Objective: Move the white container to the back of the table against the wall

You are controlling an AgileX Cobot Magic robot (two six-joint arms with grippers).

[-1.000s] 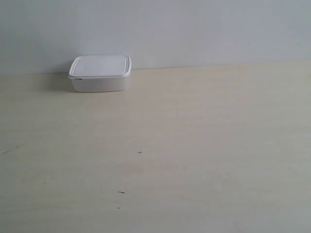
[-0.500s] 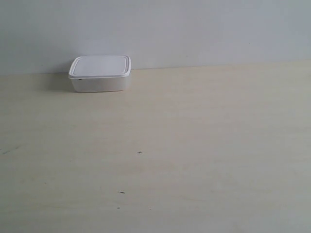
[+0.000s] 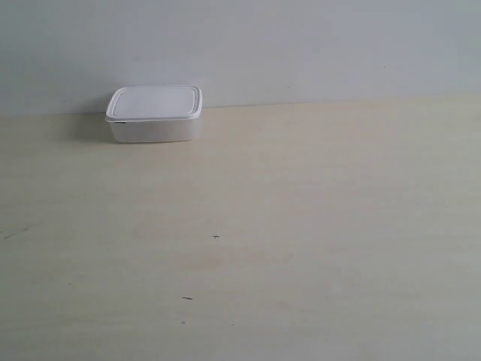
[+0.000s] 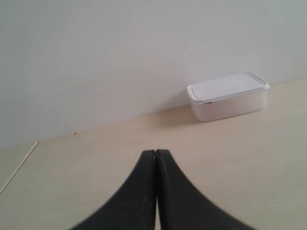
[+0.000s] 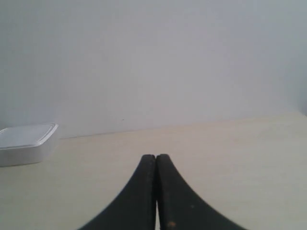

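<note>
The white container (image 3: 154, 113) stands with its lid on at the back of the beige table (image 3: 301, 226), close against the pale wall (image 3: 301, 45). It also shows in the left wrist view (image 4: 228, 96) and at the edge of the right wrist view (image 5: 24, 143). My left gripper (image 4: 156, 152) is shut with nothing between its black fingers, well short of the box. My right gripper (image 5: 156, 156) is shut and empty too, far from the box. Neither arm appears in the exterior view.
A few tiny dark specks (image 3: 216, 237) mark the tabletop. The table's side edge (image 4: 19, 165) shows in the left wrist view, on the far side of my gripper from the box.
</note>
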